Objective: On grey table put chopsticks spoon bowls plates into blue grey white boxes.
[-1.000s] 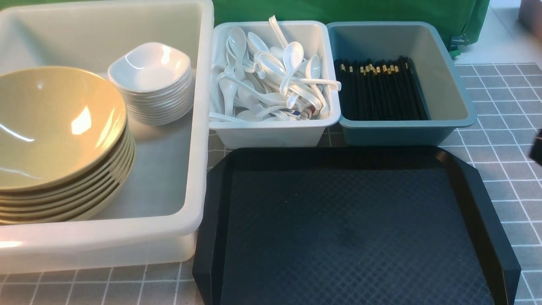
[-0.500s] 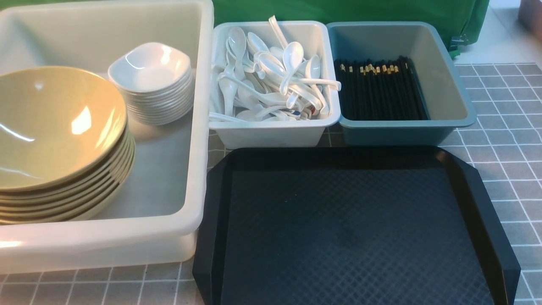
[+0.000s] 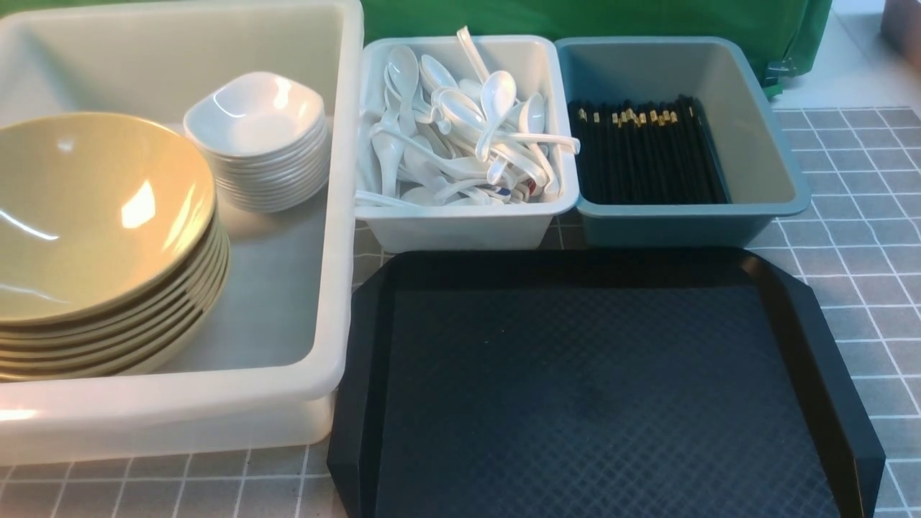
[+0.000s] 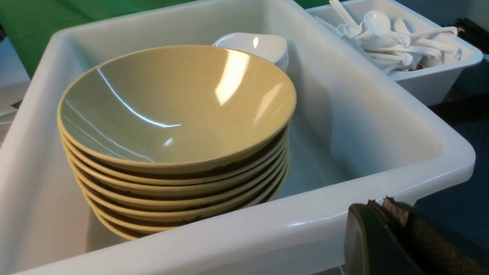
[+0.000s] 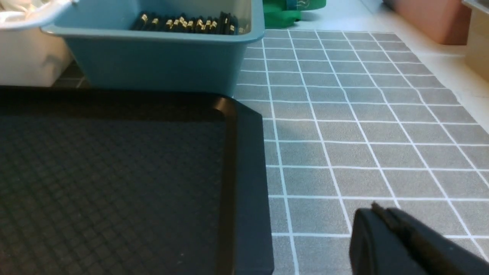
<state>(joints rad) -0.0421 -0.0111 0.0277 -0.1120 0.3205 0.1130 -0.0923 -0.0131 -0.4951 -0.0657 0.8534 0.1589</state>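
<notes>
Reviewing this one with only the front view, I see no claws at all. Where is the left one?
Observer: The left claw sits shut, just outside the large tub's rim.
Operator: And the right one?
Observer: The right claw is shut, above bare grey table, off the black tray's right side.
Operator: Is either holding anything?
Observer: Nothing shows between the tips of either claw.

I see my right gripper's closed black fingers (image 5: 386, 223) over the grey white-gridded table (image 5: 363, 126), beside the flat black diamond-textured tray (image 5: 114, 172), black gold-banded chopsticks (image 5: 187, 22) in the blue-grey plastic box (image 5: 160, 61).
</notes>
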